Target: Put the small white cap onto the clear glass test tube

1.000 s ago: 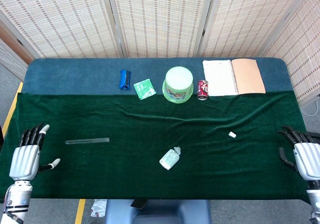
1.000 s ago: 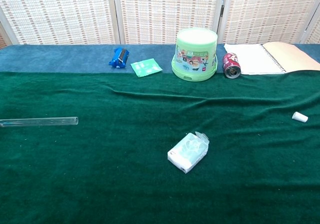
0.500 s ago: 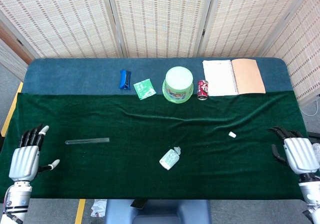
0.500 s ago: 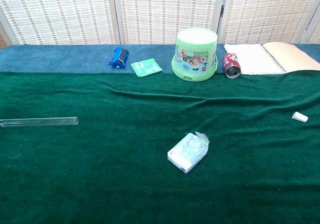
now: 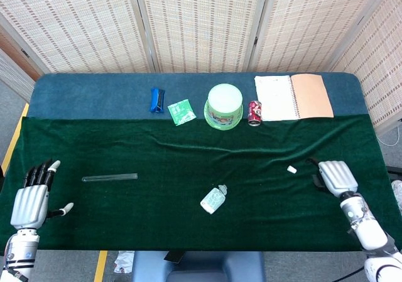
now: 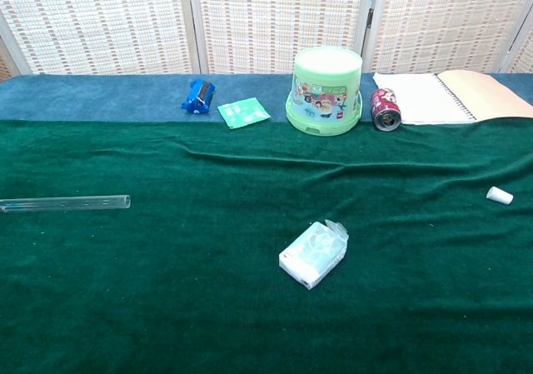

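My right hand [image 5: 336, 176] sits over the green cloth [image 5: 188, 169] near the desk's right side, back of the hand up, fingers curled under; cannot tell if it's wide or narrow, nothing visibly in it. The small white cap [image 5: 291, 169] lies on the cloth just left of that hand, apart from it; in the chest view the cap [image 6: 499, 195] lies on its side, long axis running left-right, slightly tilted. My left hand [image 5: 31, 197] is at the near left corner, fingers extended and spread, thumb out to the side, holding nothing. The clear glass test tube [image 5: 109, 178] lies flat on the cloth right of the left hand, long axis left-right, well apart from the cap. A small plastic-wrapped pack of tissues lies between them, nearer the front edge.
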You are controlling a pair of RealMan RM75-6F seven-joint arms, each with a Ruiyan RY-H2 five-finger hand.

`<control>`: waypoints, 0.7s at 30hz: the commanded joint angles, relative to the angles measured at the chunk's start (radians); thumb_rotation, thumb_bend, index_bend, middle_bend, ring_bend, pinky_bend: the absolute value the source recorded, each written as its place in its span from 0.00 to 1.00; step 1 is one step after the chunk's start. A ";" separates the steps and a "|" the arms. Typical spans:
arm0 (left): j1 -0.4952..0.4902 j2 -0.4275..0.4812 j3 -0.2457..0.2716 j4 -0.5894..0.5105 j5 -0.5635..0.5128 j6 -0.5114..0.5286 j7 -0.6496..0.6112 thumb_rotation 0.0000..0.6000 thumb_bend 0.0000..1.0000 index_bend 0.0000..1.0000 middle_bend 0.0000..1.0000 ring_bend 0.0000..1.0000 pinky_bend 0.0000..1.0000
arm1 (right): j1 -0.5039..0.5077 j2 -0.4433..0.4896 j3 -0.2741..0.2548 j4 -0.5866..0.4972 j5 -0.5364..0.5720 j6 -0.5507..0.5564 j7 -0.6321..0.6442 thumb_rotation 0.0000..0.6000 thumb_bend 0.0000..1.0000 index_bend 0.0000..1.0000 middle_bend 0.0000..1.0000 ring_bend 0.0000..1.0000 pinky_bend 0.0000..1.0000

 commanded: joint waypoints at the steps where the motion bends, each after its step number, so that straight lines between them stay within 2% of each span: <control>1: 0.000 0.000 -0.001 0.001 -0.004 -0.003 0.002 1.00 0.10 0.11 0.07 0.06 0.00 | 0.059 -0.075 0.003 0.086 0.048 -0.081 -0.011 1.00 0.68 0.26 0.84 1.00 0.96; 10: 0.000 -0.003 -0.006 0.011 -0.016 -0.017 -0.001 1.00 0.10 0.11 0.07 0.06 0.00 | 0.113 -0.166 0.002 0.186 0.069 -0.140 -0.014 1.00 0.69 0.27 0.84 1.00 0.97; 21: 0.001 -0.008 -0.009 0.019 -0.018 -0.025 -0.007 1.00 0.10 0.11 0.07 0.06 0.00 | 0.121 -0.177 -0.020 0.178 0.059 -0.132 -0.022 1.00 0.69 0.28 0.84 1.00 0.97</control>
